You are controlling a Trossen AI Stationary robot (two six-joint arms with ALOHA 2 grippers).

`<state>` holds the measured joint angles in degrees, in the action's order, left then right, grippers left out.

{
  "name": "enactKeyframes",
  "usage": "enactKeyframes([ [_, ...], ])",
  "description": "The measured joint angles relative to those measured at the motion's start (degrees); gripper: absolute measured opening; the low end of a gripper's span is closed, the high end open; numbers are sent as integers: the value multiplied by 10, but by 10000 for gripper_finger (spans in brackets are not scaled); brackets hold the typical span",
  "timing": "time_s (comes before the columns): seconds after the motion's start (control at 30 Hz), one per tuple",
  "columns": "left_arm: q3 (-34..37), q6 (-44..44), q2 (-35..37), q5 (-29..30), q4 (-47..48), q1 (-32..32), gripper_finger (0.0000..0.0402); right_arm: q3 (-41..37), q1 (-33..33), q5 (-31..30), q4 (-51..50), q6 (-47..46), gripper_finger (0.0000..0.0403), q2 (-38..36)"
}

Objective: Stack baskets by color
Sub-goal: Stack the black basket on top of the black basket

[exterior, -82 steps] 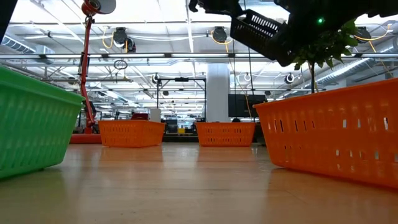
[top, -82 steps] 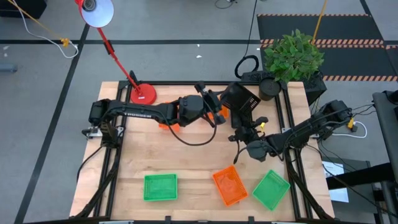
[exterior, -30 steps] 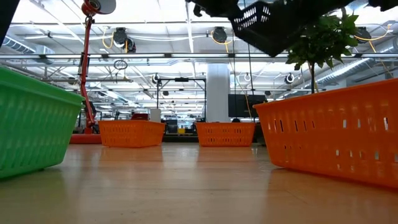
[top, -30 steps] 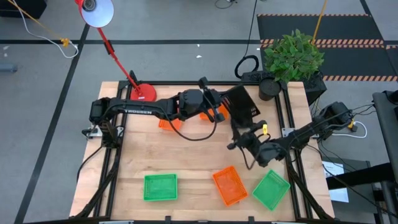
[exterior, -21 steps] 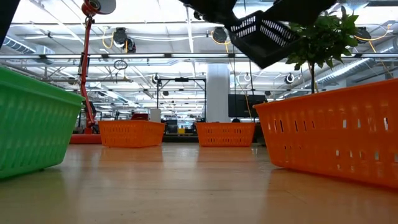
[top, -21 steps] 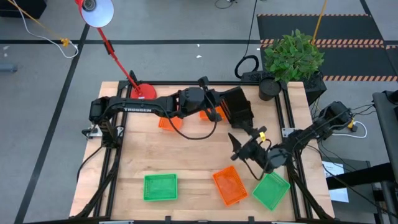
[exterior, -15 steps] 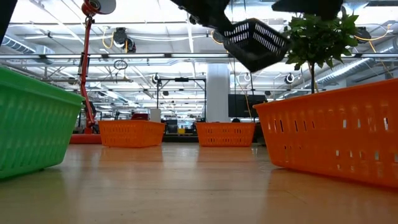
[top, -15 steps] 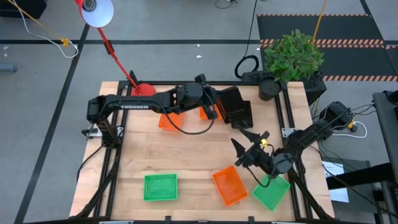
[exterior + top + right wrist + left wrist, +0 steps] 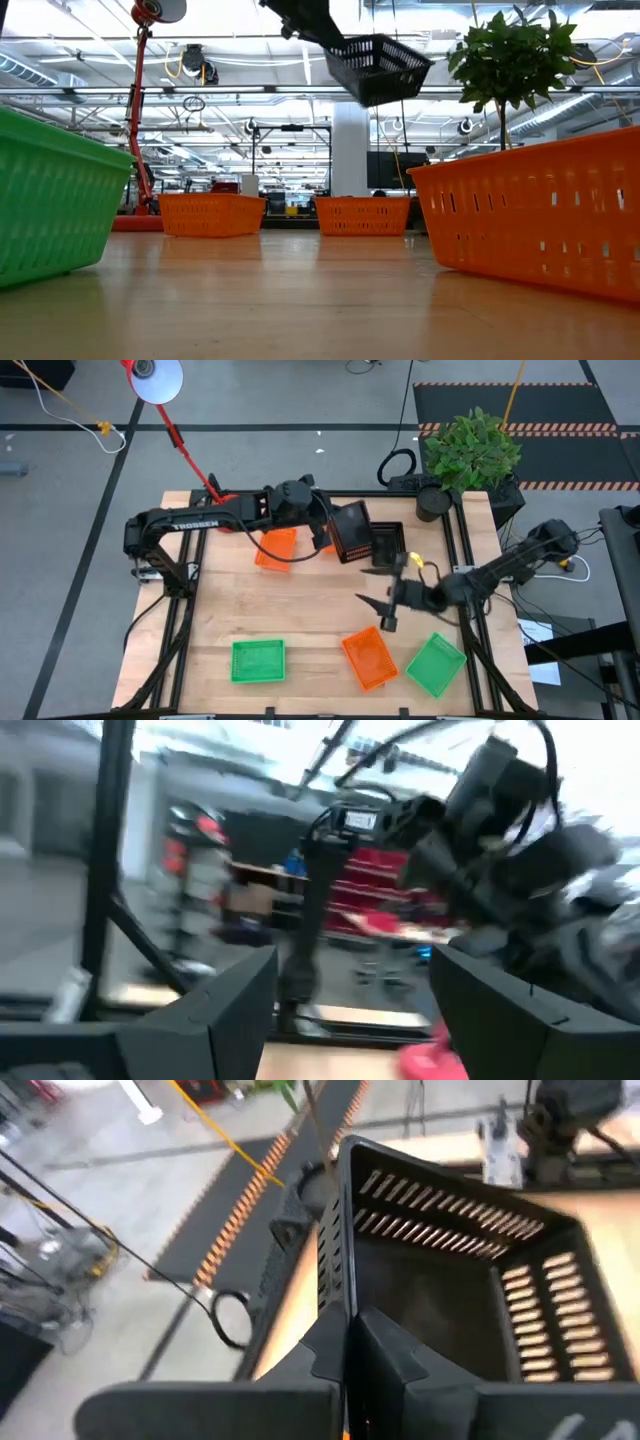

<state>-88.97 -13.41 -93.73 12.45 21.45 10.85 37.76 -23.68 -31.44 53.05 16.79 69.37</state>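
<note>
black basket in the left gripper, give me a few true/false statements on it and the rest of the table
1. The left gripper is shut on the black basket, holding it clear of the table. True.
2. The right gripper also grips that basket. False: it is open and empty, over the table's middle.
3. Two green baskets sit along the near edge. True; the other is right of the orange basket.
4. All orange baskets are already stacked. False: one lies near the front, others at the back.

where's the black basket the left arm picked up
The black basket is held in the air by the left gripper over the table's far middle in the high view, just right of the orange baskets.
</note>
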Motion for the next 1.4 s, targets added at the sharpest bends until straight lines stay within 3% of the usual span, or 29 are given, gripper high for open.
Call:
enactKeyframes([
  [0.13, -1, 9, 3, -10, 32, 0, 13, 0, 53, 18, -86, -128, 237, 19],
  [0.23, -1, 7, 1, -10, 61, 2, 24, 0, 61, 29, -164, -168, 213, 21],
  [0.4, 0, 15, 2, -20, 102, 5, 9, 17, 51, 12, -310, -124, 172, 16],
  [0.53, 0, 27, 2, -23, 102, 4, 17, 97, 48, -28, -509, -84, 163, 25],
  [0.63, 0, 30, 2, -24, 105, 8, 22, 152, 49, -47, -591, -38, 169, 43],
  [0.8, 0, 37, 2, -54, 104, 16, 8, 193, 63, -42, -631, 42, 174, 71],
  [1.0, 0, 37, 2, -76, 104, 18, 27, 195, 93, -19, -639, 52, 155, 97],
  [1.2, 0, 37, 2, -77, 105, 18, 8, 195, 105, -16, -643, 51, 112, 108],
  [1.4, 0, 37, 2, -84, 105, 18, 30, 195, 110, -14, -651, 50, 47, 109],
])
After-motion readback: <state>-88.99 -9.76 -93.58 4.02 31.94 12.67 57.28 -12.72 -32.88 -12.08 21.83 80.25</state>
